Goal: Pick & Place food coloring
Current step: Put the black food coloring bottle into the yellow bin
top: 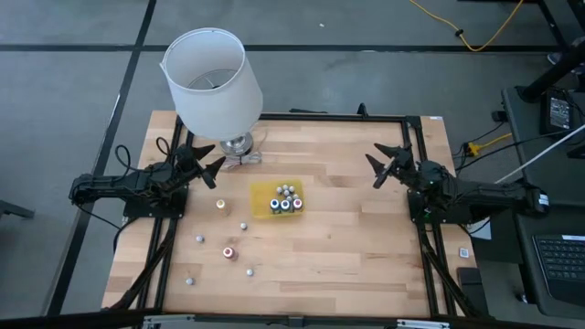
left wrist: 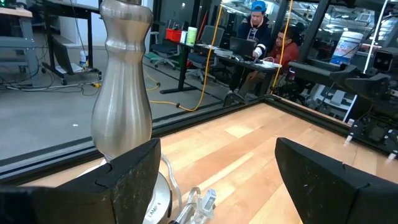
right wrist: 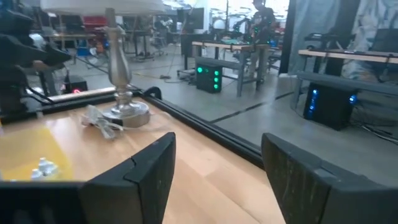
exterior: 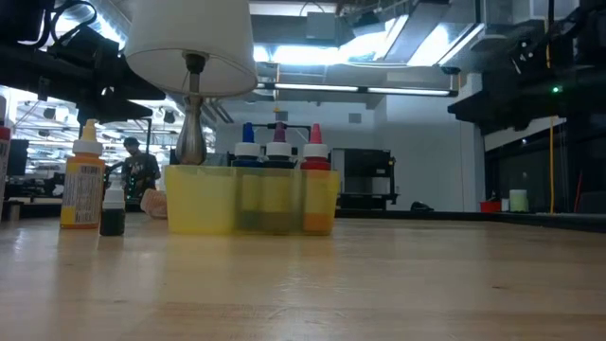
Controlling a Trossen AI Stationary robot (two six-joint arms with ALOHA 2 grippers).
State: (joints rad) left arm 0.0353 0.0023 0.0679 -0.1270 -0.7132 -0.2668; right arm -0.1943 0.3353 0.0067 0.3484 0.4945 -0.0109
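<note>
The food coloring bottles fall into two groups. Several stand upright in the flat yellow tray (top: 260, 203) at mid-table, their coloured tops (exterior: 280, 134) rising above its wall (exterior: 218, 201). Others stand loose on the wood toward the near-left: a yellow one (top: 220, 205), a red-topped one (top: 228, 252) and small whitish ones (top: 200, 238). In the low view an orange-labelled bottle (exterior: 83, 185) and a small dark one (exterior: 113, 211) stand left of the tray. My left gripper (top: 210, 170) is open by the lamp's foot, touching nothing. My right gripper (top: 377, 165) is open at the table's right, apart from everything.
A lamp with a big white shade (top: 213, 80) and a silver stem (left wrist: 123, 81) stands on the far-left of the table, its cord (right wrist: 102, 122) lying beside the foot. A black frame (top: 413, 164) borders the table. People sit at desks in the room beyond (left wrist: 255, 28).
</note>
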